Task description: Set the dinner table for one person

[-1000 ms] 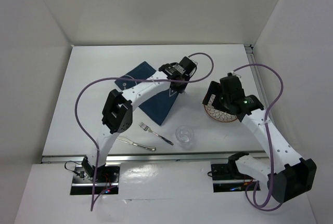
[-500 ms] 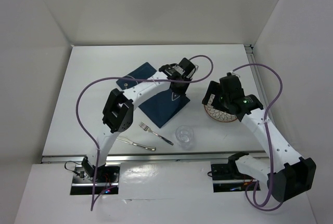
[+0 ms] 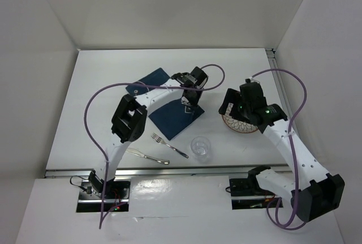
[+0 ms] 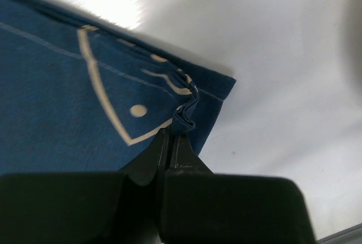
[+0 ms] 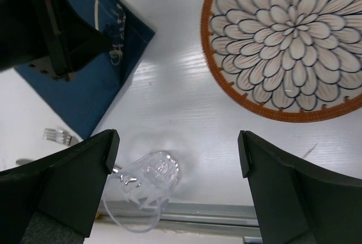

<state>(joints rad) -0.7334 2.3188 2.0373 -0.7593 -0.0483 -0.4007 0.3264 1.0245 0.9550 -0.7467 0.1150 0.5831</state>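
- Bench point(image 3: 102, 97) serving as the dinner table: a large plain white glossy top that fills the floor of a white-walled enclosure, with two robot arms bolted at its near edge.
- A navy blue placemat point(image 3: 169, 120) with a pale fish outline lies at an angle near the middle of the bench.
- The left end effector point(image 3: 189, 103) is at the placemat's right corner. In the left wrist view point(image 4: 169, 136) its fingers are pressed together on a small bunched fold of the placemat point(image 4: 56, 97) edge, by the fish's eye.
- The right end effector point(image 3: 229, 103) is spread wide and holds nothing. In the right wrist view point(image 5: 176, 142) it hangs above bare bench.
- A round plate point(image 3: 240, 124) with a petal pattern and a brown rim sits flat to the right of the placemat, apart from it point(image 5: 288, 46).
- A clear glass point(image 3: 201, 146) stands nearer the arms, between placemat and plate point(image 5: 147, 190).
- A fork point(image 3: 168, 145) lies just left of the glass, below the placemat.
- A second piece of cutlery point(image 3: 148, 155) lies just beside the fork, nearer the bench edge.
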